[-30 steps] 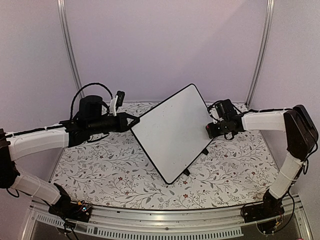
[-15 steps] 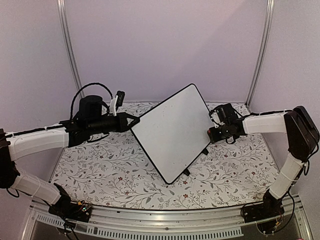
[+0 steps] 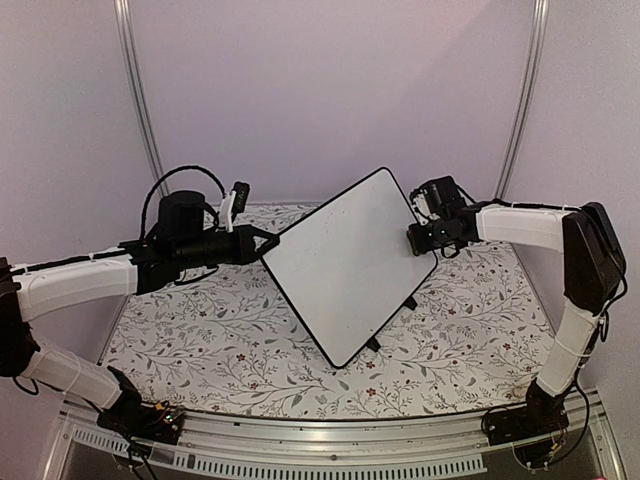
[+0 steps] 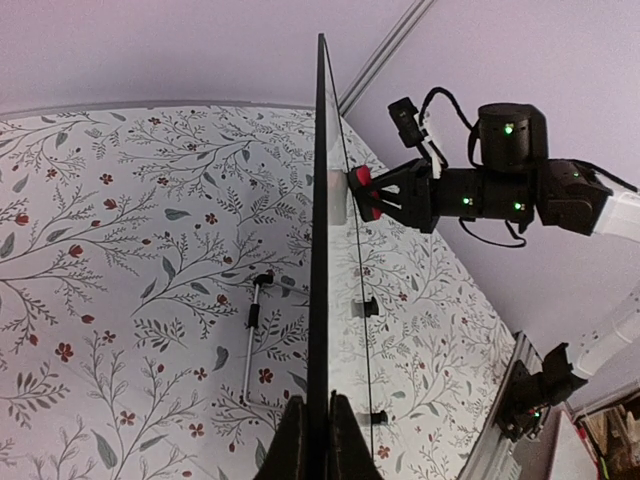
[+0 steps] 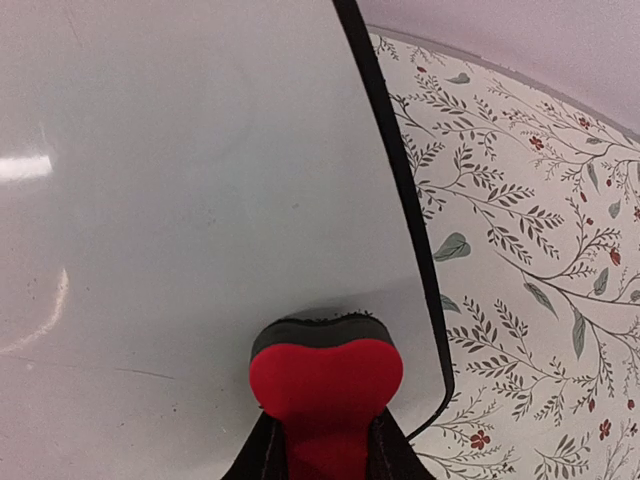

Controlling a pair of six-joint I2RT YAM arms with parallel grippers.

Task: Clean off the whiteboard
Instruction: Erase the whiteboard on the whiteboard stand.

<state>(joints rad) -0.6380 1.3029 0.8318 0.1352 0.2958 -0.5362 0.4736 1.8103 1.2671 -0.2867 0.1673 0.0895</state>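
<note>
Whiteboard [image 3: 350,265] tilted over surface [image 3: 200,330] centre, left edge clamped in left gripper [image 3: 268,244] jaws. Right gripper [image 3: 412,240] jaws closed on red eraser [image 5: 325,375], pad touching board's right corner. Face extends leftward, apparently mark-free.

Inside a robotics lab's test cell: the left arm [image 3: 70,285] and the right arm [image 3: 520,225], both white and black, stand bolted to an aluminium rail [image 3: 330,440] at the near edge of a table spread with a floral cloth [image 3: 230,330]. Plain lilac panels [image 3: 330,90] framed by aluminium posts [image 3: 138,90] close in the bench. Loose black cables [image 3: 190,168] loop over the arms, which meet at a whiteboard [image 3: 345,260].
</note>
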